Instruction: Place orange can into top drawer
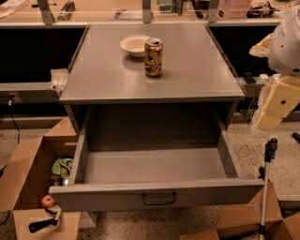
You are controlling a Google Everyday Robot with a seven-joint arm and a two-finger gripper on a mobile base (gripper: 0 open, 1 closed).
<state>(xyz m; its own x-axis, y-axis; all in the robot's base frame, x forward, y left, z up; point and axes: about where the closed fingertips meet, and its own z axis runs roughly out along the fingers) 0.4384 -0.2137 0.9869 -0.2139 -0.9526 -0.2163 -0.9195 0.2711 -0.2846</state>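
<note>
The orange can (153, 57) stands upright on the grey cabinet top (187, 70), near its middle, just right of a shallow cream bowl (134, 45). The top drawer (154, 166) is pulled fully open below the cabinet top. Its inside is bare and its front panel has a small dark wire handle (159, 198). My arm (281, 93), white and cream, comes in at the right edge. My gripper (271, 149) hangs to the right of the cabinet top. It is far from the can and holds nothing that shows.
An open cardboard box (33, 183) with an apple (47, 201) and other items stands at the left of the drawer. More cardboard boxes (243, 220) sit at the lower right. A counter with clutter (140, 11) runs behind the cabinet.
</note>
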